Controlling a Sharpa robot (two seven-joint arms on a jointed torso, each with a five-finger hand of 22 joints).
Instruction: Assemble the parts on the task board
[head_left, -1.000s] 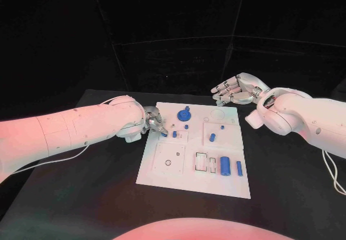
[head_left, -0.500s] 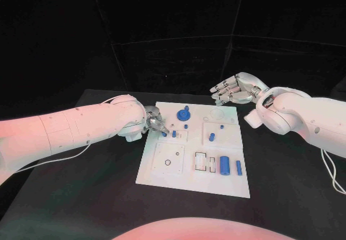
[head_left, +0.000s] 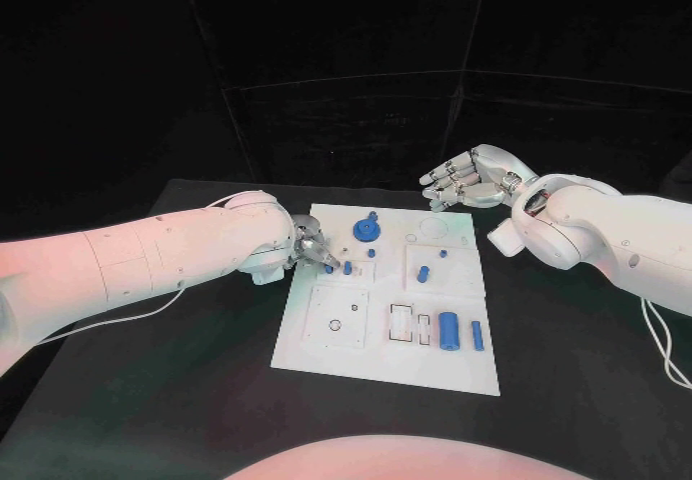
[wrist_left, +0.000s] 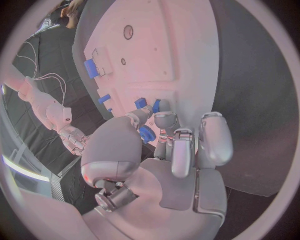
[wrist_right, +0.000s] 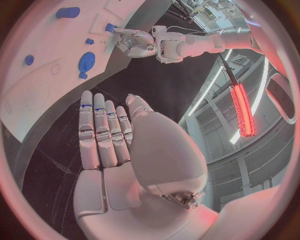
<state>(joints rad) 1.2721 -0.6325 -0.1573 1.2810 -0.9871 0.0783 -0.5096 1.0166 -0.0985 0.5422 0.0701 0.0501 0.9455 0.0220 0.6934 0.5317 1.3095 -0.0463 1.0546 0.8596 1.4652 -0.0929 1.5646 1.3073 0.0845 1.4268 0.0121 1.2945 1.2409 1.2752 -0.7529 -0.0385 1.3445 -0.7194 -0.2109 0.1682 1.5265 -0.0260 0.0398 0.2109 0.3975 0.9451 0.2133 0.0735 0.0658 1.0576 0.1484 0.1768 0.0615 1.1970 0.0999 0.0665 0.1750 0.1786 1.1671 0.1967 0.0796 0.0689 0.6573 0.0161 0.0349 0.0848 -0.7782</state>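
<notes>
- Centrally, the board (head_left: 387, 330) is laid on the black table (head_left: 159, 400), with blue parts spread over it.
- A round blue part (head_left: 368, 231) is seen near the board's far edge, and a cylinder (head_left: 450, 331) with a thin peg (head_left: 477, 336) beside it near the right edge.
- The left hand (head_left: 312, 250) is placed at the board's left edge; a small blue part (wrist_left: 147, 134) is just below its fingertips (wrist_left: 164, 121).
- The right hand (head_left: 464, 178) is held above the board's far right corner, fingers (wrist_right: 100, 130) straight, close together, with nothing in them.
</notes>
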